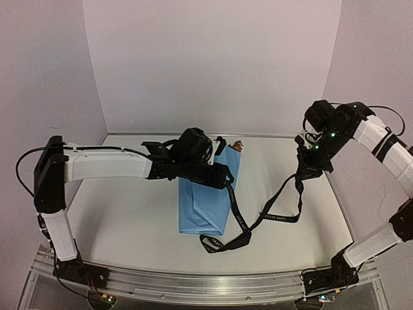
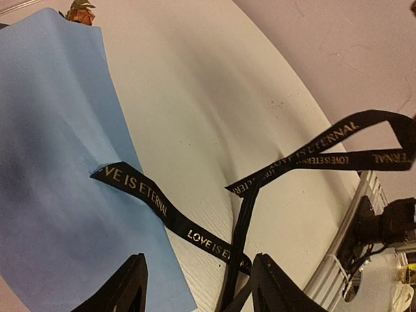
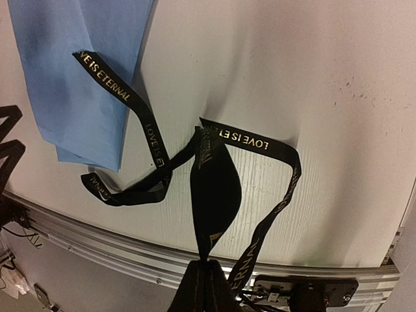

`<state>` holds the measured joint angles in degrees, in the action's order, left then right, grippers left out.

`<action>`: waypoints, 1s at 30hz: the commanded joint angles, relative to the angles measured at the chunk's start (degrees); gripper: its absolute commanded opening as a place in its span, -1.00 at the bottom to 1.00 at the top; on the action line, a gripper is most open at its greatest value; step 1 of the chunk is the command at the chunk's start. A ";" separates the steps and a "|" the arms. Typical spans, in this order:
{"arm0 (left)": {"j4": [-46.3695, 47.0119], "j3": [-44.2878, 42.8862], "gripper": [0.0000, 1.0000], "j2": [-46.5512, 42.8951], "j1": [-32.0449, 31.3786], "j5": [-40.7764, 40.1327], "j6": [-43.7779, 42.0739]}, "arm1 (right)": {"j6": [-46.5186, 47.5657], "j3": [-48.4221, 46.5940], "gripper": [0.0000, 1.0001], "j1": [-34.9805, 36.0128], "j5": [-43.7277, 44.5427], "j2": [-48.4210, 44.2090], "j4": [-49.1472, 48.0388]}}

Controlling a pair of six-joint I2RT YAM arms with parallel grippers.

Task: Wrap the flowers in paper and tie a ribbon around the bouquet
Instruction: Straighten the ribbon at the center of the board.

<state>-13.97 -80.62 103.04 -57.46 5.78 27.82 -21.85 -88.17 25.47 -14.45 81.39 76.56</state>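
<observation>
Clearly, gold "LOVE IS ETERNAL" repeats along the ribbon (image 2: 162,208).

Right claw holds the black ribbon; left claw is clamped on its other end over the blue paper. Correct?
No: the left wrist view shows the left claw open, the ribbon end lying loose on the paper. The right claw does hold it.

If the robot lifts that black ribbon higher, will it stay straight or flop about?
Probably floppy: the ribbon hangs from the shut right gripper in sagging, twisted loops. Likely very light too: its end lies on the paper without visibly denting it. Being flat, it should drag rather than roll.
</observation>
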 commanded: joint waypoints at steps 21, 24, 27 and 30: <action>-29.01 -37.95 -0.06 32.71 -3.62 -35.75 9.74 | 2.19 11.67 -1.00 0.28 5.98 -11.37 -4.40; -27.55 -36.65 -0.35 31.84 -3.62 -35.14 9.54 | 2.40 12.25 -1.00 0.34 6.67 -11.57 -4.57; -24.80 -34.03 -0.64 29.71 -3.62 -34.46 9.20 | 2.67 12.64 -1.00 0.31 7.06 -11.37 -4.61; -22.48 -30.97 -0.84 26.58 -3.60 -34.12 9.29 | 3.20 13.10 -1.00 0.29 8.46 -11.35 -4.62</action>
<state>-40.09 -114.57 135.45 -60.97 -27.70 37.44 -19.91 -75.92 25.47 -8.97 70.94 72.86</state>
